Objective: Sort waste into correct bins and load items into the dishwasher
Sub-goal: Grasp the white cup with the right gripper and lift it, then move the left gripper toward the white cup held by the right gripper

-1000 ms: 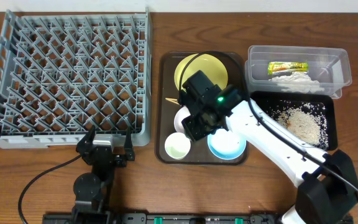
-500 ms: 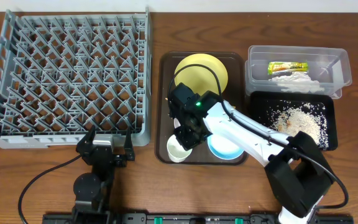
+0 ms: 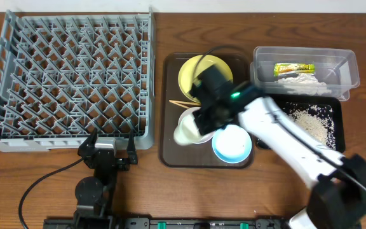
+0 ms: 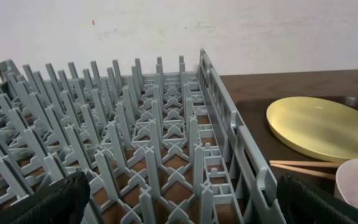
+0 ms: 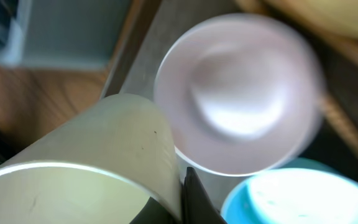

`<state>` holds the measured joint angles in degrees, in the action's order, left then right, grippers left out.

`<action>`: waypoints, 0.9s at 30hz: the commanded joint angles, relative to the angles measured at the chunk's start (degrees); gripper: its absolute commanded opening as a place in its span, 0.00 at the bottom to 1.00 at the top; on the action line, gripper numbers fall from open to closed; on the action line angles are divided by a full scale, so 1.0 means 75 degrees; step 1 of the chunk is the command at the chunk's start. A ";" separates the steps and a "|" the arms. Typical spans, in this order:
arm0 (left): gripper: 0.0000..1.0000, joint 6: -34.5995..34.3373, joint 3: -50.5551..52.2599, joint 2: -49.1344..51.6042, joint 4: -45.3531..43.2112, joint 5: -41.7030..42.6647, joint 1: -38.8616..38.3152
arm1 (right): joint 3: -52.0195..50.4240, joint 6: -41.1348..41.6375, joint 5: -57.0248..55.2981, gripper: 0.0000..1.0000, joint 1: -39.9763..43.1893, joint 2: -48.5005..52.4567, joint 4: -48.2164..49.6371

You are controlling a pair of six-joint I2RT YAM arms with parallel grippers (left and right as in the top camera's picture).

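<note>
The large grey pegged plastic dish rack (image 3: 68,76) is seen at upper left. At centre, the small white cup (image 3: 186,132) is clamped by its rim in the right gripper (image 3: 200,124). Thinly pinched, it could be dropped. The left gripper (image 3: 107,151) is spread apart.

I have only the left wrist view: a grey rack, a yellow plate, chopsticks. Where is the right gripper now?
Observer: The right gripper is shut on the small white cup, over the brown serving tray.
Operator: What else is on that tray?
Observer: A light-blue-rimmed bowl sits to the right of the cup.
Operator: And the waste?
Observer: The green-and-yellow snack wrapper lies in the clear rectangular plastic tub, with the crumpled white tissue.
</note>
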<state>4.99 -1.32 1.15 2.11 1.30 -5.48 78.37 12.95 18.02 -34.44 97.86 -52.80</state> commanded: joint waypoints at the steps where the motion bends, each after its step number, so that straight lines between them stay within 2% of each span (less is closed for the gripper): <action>1: 0.96 0.0131 0.0140 -0.0006 0.0277 -0.0149 -0.0009 | 0.0125 -0.0350 0.0956 0.01 0.0787 -0.0221 0.0052; 7: 0.96 0.0131 0.0140 -0.0006 0.0256 -0.0143 -0.0009 | 0.0125 -0.0551 0.1300 0.01 0.1306 -0.0233 0.0166; 18: 0.96 0.0058 0.0140 0.0029 0.0265 -0.0085 -0.0009 | 0.0125 -0.1154 0.2973 0.01 0.2063 -0.0236 0.0624; 21: 0.96 -0.0851 0.0140 0.0029 -0.0052 -0.0055 -0.0009 | 0.0125 -0.1253 0.3952 0.01 0.2378 -0.0236 0.1081; 27: 0.96 -0.2541 -0.0119 0.0224 -0.1620 0.0408 -0.0009 | 0.0125 -0.1250 0.5033 0.01 0.2739 -0.0236 0.1737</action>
<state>-4.75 -0.67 1.43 -7.40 1.54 -5.48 78.70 4.91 47.83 -14.92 96.62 -40.75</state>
